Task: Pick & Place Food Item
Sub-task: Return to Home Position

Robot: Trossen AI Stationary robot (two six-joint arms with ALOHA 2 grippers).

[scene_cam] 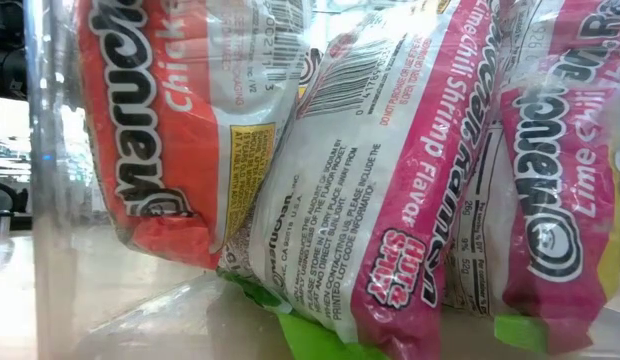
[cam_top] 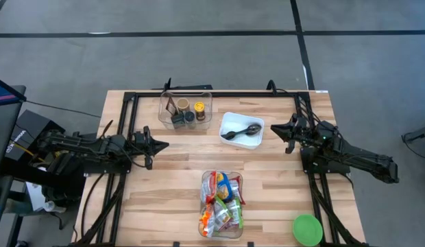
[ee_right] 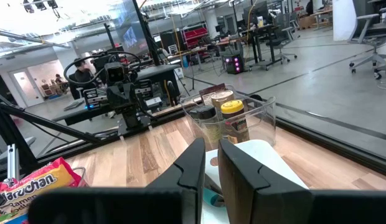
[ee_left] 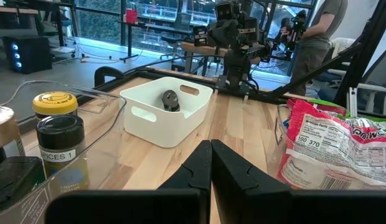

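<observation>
Several ramen packets (cam_top: 221,206) in red, pink and green wrappers lie piled in a clear bin (cam_top: 204,180) at the table's near middle. They fill the low view (scene_cam: 320,180) and show in the left wrist view (ee_left: 333,146). My left gripper (cam_top: 162,145) is shut and empty at the table's left, pointing right. My right gripper (cam_top: 274,128) is at the table's right, pointing left at the white bin (cam_top: 233,118), its fingers nearly together and empty.
The white bin holds a dark utensil (cam_top: 241,130). A clear bin (cam_top: 164,110) with spice jars (cam_top: 199,108) stands at the far middle. A green round lid (cam_top: 307,230) lies at the near right corner. A black frame runs along the table's edges. People show in the room behind.
</observation>
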